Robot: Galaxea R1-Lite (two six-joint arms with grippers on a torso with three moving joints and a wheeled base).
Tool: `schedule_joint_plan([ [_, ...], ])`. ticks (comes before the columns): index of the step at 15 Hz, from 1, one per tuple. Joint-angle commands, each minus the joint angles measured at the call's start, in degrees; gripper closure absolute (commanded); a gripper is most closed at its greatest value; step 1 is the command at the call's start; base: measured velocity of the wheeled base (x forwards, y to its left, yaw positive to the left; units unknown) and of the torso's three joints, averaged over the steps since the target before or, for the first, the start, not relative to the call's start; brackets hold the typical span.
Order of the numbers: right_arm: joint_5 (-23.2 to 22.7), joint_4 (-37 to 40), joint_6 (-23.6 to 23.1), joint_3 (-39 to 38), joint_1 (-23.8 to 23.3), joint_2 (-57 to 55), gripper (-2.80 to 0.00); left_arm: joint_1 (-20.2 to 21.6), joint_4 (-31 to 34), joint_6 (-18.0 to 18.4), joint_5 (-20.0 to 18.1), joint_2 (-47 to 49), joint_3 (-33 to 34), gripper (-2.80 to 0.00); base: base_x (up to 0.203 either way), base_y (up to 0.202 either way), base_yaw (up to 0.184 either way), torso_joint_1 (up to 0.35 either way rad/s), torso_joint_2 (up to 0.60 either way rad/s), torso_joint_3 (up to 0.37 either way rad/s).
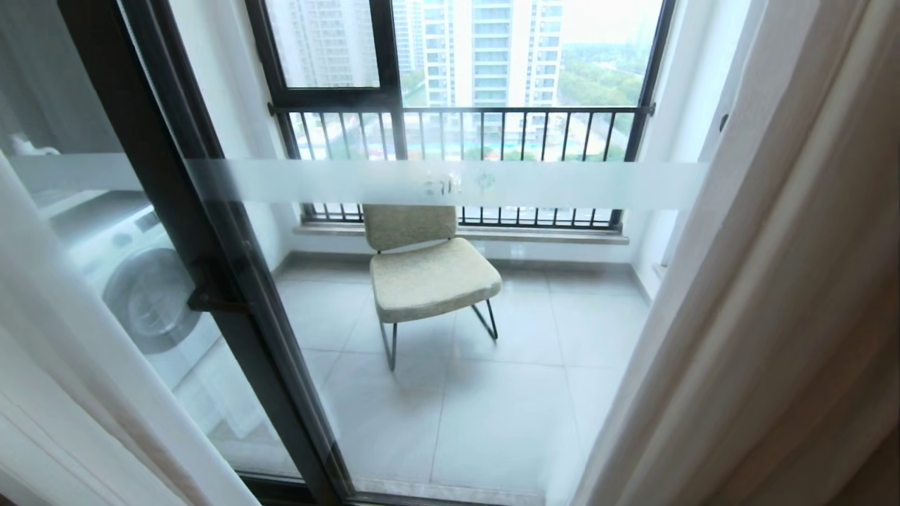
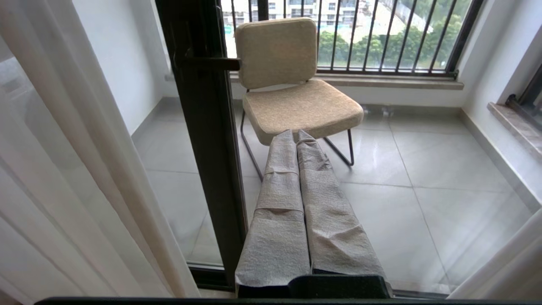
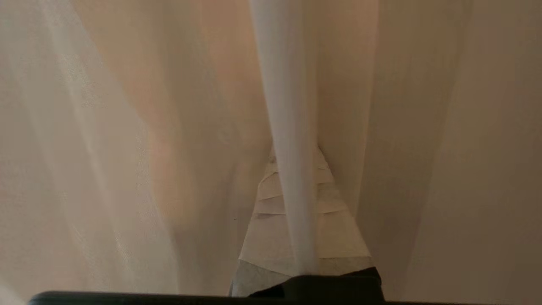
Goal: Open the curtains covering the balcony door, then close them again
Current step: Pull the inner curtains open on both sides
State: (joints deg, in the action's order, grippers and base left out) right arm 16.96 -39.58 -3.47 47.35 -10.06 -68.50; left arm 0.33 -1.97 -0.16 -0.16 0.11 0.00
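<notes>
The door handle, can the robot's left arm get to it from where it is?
Probably yes. The left gripper, fingers shut, points at the glass with nothing hanging in front of it, and the black door handle sits on the frame up and to one side, clear of the sheer curtain.

Left gripper (image 2: 296, 137): wrapped fingers (image 2: 277, 199) pressed together, extended straight ahead, nothing between. Right gripper (image 3: 296, 169): fingers (image 3: 266, 220) closed, tips buried in fabric fold.
</notes>
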Motion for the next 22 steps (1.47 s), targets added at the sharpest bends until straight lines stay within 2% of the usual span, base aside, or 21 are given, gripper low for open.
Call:
schedule_joint_plan([
  [1, 0.09, -0.24, -0.05, -0.06, -0.01, -0.14, 0.00, 0.02, -0.05, -0.02, -0.02, -0.02, 0.00, 0.00, 0.000, -0.196, -0.005, -0.003, 0.00, 0.002],
  [6, 0.09, -0.33, -0.05, -0.06, 0.03, 0.03, 0.00, 0.02, -0.05, 0.07, -0.02, -0.02, 0.00, 0.00, 0.000, -0.173, 0.001, 0.002, 0.00, 0.003],
  [16, 0.09, -0.59, 0.13, -0.41, -0.05, 0.74, 0.00, 0.02, -0.01, 0.07, -0.02, -0.02, 0.00, 0.00, 0.000, -0.005, 0.000, 0.000, 0.00, 0.000],
  [22, -0.16, 0.02, 2.26, -0.23, -5.70, 1.19, 0.00, 0.02, -0.05, 0.07, -0.02, -0.02, 0.00, 0.00, 0.000, 0.000, 0.000, 0.000, 0.00, 0.000],
])
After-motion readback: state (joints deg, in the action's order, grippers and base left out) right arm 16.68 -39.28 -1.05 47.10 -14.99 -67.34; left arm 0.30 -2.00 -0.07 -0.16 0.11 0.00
